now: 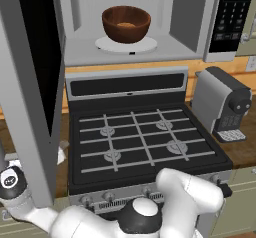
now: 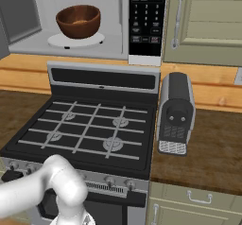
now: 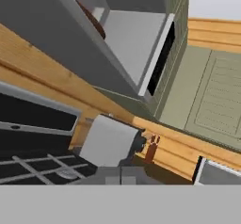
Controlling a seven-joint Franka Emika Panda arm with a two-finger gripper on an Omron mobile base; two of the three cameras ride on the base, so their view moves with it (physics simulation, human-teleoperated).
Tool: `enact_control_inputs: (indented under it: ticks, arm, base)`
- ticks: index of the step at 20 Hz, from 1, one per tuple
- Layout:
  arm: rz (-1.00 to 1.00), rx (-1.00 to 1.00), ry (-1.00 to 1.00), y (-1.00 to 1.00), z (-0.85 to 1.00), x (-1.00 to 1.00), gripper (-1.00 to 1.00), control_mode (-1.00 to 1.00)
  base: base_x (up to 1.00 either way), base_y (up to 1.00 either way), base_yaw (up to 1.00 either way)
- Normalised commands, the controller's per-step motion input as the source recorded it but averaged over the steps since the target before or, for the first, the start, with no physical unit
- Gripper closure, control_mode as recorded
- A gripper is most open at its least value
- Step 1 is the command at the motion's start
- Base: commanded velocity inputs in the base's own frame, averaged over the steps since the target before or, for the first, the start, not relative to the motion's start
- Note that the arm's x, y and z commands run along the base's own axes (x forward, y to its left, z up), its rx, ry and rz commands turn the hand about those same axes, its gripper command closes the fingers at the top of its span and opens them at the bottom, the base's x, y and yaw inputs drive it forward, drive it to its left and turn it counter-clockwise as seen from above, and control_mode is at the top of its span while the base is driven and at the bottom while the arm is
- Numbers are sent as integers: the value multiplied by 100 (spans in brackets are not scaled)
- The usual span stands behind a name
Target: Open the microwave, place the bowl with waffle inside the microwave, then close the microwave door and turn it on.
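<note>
The microwave [image 1: 80, 52] hangs above the stove with its cavity exposed. Its door [image 1: 25, 107] is swung wide out to the left and stands tall in the foreground. The dark reddish-brown bowl [image 1: 126, 24] sits upright on the white turntable plate [image 1: 150, 45] inside, also seen from the right [image 2: 78, 21]. The waffle shows inside the bowl. The black button panel [image 2: 147, 16] is at the cavity's right. My arm reaches low to the left, by the door's outer edge. My gripper [image 3: 120, 175] is shut on nothing and looks up at the microwave's underside and a sliver of the bowl [image 3: 94, 23].
A black gas stove [image 1: 140, 142] lies under the microwave. A grey coffee machine [image 1: 222, 104] stands on the wooden counter [image 2: 208, 143] to its right. Beige cabinet doors [image 2: 208, 21] are right of the microwave.
</note>
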Motion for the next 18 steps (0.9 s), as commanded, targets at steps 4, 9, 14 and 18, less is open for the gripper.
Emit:
enact_control_inputs:
  ticks: [4, 9, 14, 18]
  arm:
    - [0, -41, -10, 1, 56, -82, 100, -100]
    - [10, -52, -1, 6, 75, -27, 100, -100]
    - [10, -54, 3, 0, 43, -11, 100, -100]
    - [9, -49, 11, 17, 17, 0, 100, -100]
  base:
    - [0, 0, 0]
    - [0, 0, 0]
    - [0, 0, 0]
    - [0, 0, 0]
